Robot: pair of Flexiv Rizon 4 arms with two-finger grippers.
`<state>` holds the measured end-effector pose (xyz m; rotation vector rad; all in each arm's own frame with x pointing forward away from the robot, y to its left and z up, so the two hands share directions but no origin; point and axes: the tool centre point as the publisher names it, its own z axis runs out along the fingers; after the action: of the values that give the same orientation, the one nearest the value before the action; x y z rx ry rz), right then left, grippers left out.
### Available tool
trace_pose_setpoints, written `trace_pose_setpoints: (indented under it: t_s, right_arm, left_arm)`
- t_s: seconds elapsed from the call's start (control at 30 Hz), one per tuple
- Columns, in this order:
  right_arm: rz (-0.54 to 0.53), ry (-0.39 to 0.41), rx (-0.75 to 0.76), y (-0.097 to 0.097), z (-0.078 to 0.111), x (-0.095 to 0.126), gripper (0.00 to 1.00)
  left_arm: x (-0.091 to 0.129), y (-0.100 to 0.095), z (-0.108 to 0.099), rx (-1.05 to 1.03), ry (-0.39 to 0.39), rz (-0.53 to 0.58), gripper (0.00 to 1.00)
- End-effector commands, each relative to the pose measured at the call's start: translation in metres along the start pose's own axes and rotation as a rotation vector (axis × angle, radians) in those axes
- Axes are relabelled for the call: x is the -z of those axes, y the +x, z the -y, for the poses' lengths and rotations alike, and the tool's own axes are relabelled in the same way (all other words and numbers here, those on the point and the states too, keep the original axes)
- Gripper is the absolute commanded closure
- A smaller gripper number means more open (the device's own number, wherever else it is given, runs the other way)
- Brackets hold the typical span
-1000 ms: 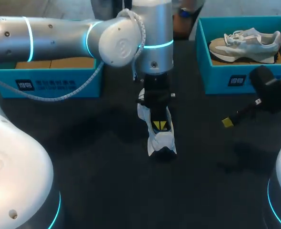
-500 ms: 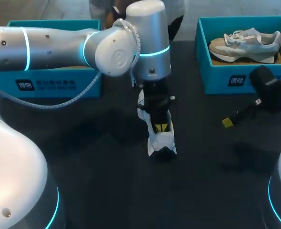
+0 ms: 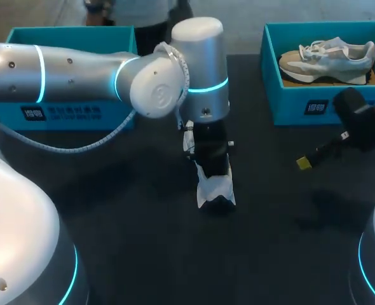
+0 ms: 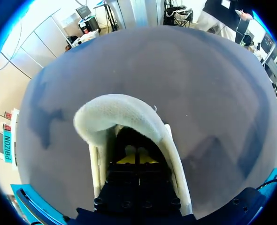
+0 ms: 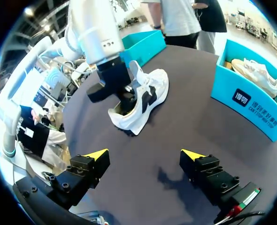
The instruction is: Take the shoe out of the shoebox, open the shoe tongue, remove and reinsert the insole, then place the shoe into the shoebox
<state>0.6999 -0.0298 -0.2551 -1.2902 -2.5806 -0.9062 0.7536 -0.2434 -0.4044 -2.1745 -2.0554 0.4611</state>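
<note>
— So where is the left gripper (image 4: 136, 158)?
— Sunk in the collar of the white sneaker (image 3: 216, 189), which sits mid-table, right of the left shoebox (image 3: 67, 113). Whether it pinches the insole I cannot tell.
— Advice?
— I'd draw straight up, slowly, and have the right gripper (image 5: 144, 155), hanging spread and empty farther right, pin the toe.

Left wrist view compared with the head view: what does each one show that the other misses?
Only the left wrist view looks down into the opening of the white shoe, where the left hand sits with its yellow tips together. Only the head view shows a grey shoe lying in the right shoebox. Both show the white shoe on the dark table with the left hand inside it.
</note>
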Motion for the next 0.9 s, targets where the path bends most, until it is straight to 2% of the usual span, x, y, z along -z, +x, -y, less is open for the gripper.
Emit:
trace_pose_setpoints:
  t_s: [0.03, 0.2, 0.37, 0.6, 0.77, 0.9]
  right_arm:
    - [0.003, 0.001, -0.001, 0.001, 0.001, 0.000, 0.00]
    - [0.003, 0.001, -0.001, 0.001, 0.001, 0.000, 0.00]
    - [0.003, 0.001, -0.001, 0.001, 0.001, 0.000, 0.00]
    - [0.003, 0.001, -0.001, 0.001, 0.001, 0.000, 0.00]
    - [0.003, 0.001, -0.001, 0.001, 0.001, 0.000, 0.00]
    - [0.003, 0.001, -0.001, 0.001, 0.001, 0.000, 0.00]
  left_arm:
    - [-0.008, -0.001, 0.000, 0.003, -0.004, -0.006, 1.00]
    - [0.011, -0.001, 0.001, -0.004, -0.050, 0.008, 1.00]
    - [0.028, -0.004, -0.005, -0.014, -0.134, 0.030, 1.00]
    - [0.022, -0.005, -0.014, -0.009, -0.166, 0.024, 1.00]
    - [0.007, 0.000, -0.019, -0.007, -0.243, -0.007, 1.00]
    - [0.021, -0.001, -0.017, -0.012, -0.323, -0.003, 1.00]
